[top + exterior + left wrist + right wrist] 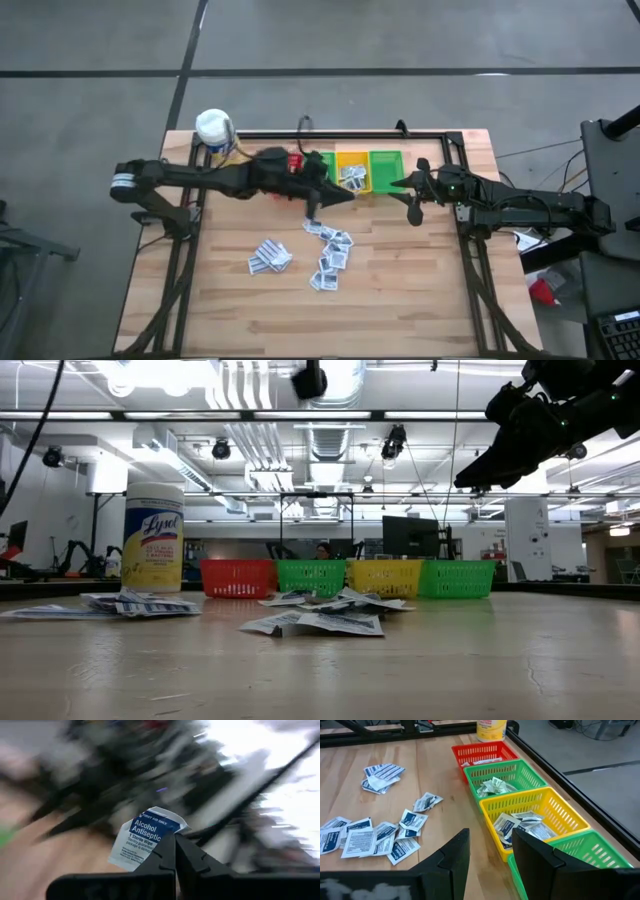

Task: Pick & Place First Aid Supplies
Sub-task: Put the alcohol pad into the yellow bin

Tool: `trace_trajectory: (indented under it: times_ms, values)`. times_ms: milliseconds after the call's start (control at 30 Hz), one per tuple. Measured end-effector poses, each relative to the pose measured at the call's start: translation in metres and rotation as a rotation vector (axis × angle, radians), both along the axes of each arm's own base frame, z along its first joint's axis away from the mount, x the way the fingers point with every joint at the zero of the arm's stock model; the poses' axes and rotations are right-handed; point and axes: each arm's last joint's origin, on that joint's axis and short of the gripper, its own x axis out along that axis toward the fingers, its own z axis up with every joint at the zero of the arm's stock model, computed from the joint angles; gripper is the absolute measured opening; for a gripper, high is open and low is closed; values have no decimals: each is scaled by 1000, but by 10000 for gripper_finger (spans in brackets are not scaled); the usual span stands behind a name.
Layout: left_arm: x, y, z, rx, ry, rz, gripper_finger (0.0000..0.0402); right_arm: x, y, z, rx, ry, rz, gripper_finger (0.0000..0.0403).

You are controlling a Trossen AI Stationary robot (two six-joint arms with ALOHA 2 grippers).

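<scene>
Your left gripper (175, 851) has its fingers pinched on an alcohol wipe sachet (145, 839), lifted near the bins. Carry it level over the yellow bin (351, 170) before letting go. Your right gripper (489, 851) waits by the bins, fingers apart, nothing held.

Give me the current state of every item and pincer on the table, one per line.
left pincer: shut on the alcohol wipe packet, lifted off the table
right pincer: open, empty, raised near the bins
loose packets: scattered flat on the table
red bin: holds at least one packet
first green bin: holds crumpled packets
yellow bin: holds several packets
end green bin: empty
wipes canister: upright, lid closed
</scene>
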Motion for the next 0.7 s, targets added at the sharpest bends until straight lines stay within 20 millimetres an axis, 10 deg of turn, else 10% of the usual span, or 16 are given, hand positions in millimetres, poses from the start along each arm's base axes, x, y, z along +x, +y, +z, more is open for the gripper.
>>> trace_trajectory:
  times_ms: [200,700]
  values:
    - [23,13,-47,136,350,188,0,0,0,0,0,0,0,146]
    - [108,98,-74,527,855,231,0,0,0,0,3,0,-1,146]
